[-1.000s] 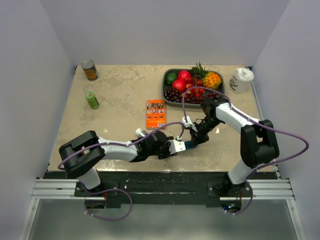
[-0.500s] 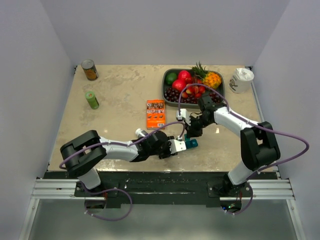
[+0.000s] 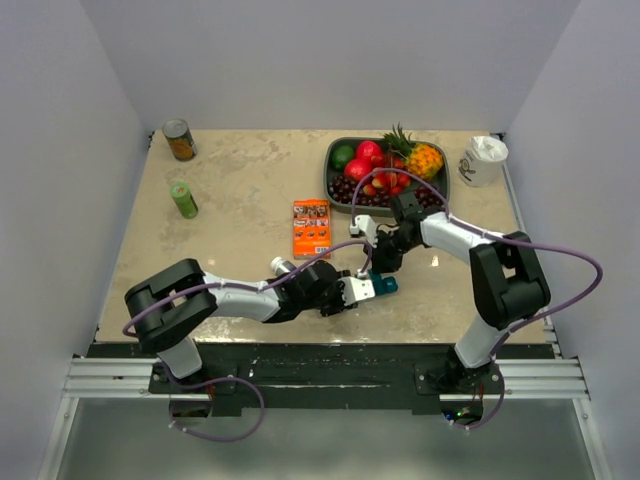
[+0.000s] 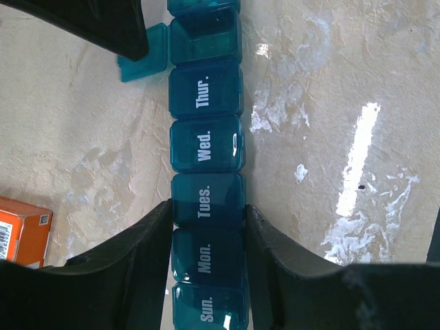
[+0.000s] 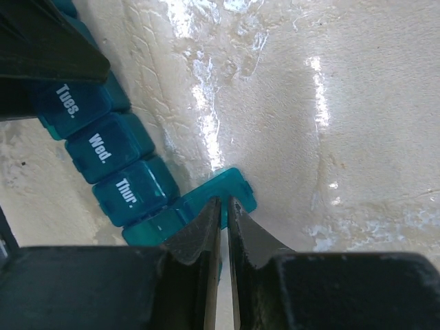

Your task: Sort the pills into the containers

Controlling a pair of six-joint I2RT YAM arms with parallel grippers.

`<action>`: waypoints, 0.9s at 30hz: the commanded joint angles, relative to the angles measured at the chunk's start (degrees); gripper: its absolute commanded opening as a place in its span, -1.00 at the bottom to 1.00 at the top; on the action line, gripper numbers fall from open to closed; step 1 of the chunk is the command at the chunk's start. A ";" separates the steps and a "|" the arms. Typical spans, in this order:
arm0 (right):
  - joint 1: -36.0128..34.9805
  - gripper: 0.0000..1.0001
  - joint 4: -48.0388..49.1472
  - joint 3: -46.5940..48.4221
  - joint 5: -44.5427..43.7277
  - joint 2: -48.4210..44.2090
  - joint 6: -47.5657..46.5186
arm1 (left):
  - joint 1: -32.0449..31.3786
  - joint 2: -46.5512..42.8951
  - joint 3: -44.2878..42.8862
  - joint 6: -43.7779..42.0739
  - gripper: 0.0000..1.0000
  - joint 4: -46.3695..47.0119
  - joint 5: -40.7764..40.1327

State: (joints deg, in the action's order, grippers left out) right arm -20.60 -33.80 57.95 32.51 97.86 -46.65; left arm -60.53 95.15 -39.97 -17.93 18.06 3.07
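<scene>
Long narrow teal plastic pill-organiser strip (image 4: 206, 199), flat on the mottled beige worktop (image 4: 330, 103), clamped across its Mon.–Tues. cells between my left fingers (image 4: 130, 261). I judge it rigid, light and slick-sided, best held across its narrow width. My right fingers (image 5: 192, 240), pressed together, tips at the flipped-open lid (image 5: 230, 187) beyond Thur.
</scene>
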 commanded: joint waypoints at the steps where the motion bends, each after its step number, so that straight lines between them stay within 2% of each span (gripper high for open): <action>1: 0.30 -0.70 -2.84 4.44 3.77 -6.79 1.30 | -0.29 1.35 -2.39 3.16 -1.00 -0.48 -2.80; 4: 1.61 -0.64 -4.87 7.34 6.15 -10.57 3.14 | -0.29 1.88 -3.98 4.48 -0.89 -1.80 -2.90; 5: 2.75 -0.59 -5.57 8.22 7.12 -11.20 4.10 | -0.29 1.96 -4.59 5.01 -0.80 -1.98 -4.29; 6: 3.37 -0.56 -5.66 8.31 8.08 -11.99 4.55 | -0.29 2.23 -4.77 5.19 -0.61 -2.07 -4.56; 8: 5.56 -0.52 -5.40 7.01 10.97 -13.74 5.43 | -0.29 2.49 -5.30 5.89 -0.41 -2.16 -5.27; 9: 6.18 -0.50 -5.05 6.13 11.52 -14.36 5.43 | -0.29 2.49 -5.39 6.07 -0.21 -2.16 -5.36; 11: 7.58 -0.49 -4.43 3.76 11.52 -15.50 5.26 | -0.29 2.41 -5.82 6.59 -0.04 -2.51 -5.53; 14: 8.38 -0.48 -5.48 2.87 12.04 -15.69 4.21 | -0.29 0.92 -6.26 7.39 0.07 -3.12 -4.83; 17: 8.47 -0.48 -5.31 2.87 12.31 -15.60 4.29 | -0.29 -2.06 -6.44 8.44 0.32 -3.65 -3.69; 23: 8.65 -0.47 -5.40 2.34 12.66 -15.25 3.94 | -0.11 -8.22 -6.00 11.34 0.39 -4.00 -1.49; 27: 8.65 -0.47 -5.13 2.08 12.66 -15.42 3.94 | 1.64 -10.16 -5.91 15.20 0.31 -4.00 0.26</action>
State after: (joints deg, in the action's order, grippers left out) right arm -12.08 -39.05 60.45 43.11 83.00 -42.70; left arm -60.36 87.92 -44.36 -7.44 12.36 0.71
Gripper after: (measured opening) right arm 0.262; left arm 0.681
